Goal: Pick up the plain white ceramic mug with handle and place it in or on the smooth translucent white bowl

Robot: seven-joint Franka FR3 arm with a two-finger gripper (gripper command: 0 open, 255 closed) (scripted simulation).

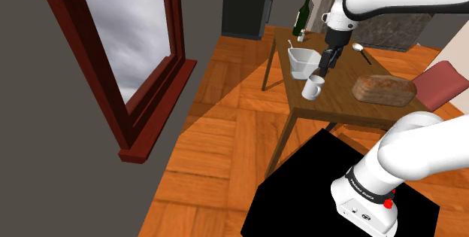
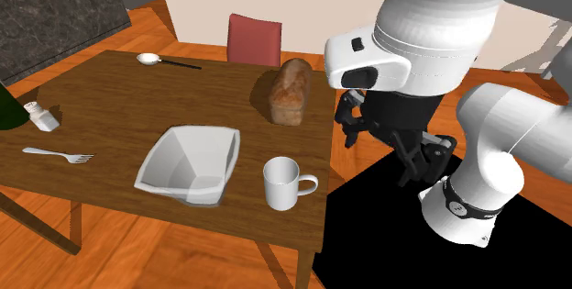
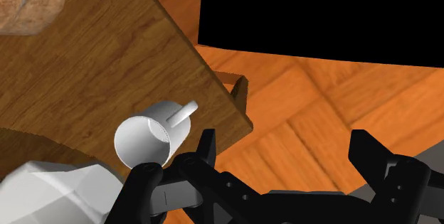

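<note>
Your gripper (image 3: 284, 148) is hovering, fingers apart, near the mug (image 2: 282, 184), which is standing upright at the table (image 2: 110, 104) edge nearest the stand, beside the bowl (image 2: 163, 163). You're likely handling something light, stiff, slick and breakable, so clasp across its wall.

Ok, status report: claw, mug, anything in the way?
Claw open, empty, off the table edge beside the mug. Mug upright on table, next to bowl, untouched. Bread loaf sits apart, not between them.
</note>
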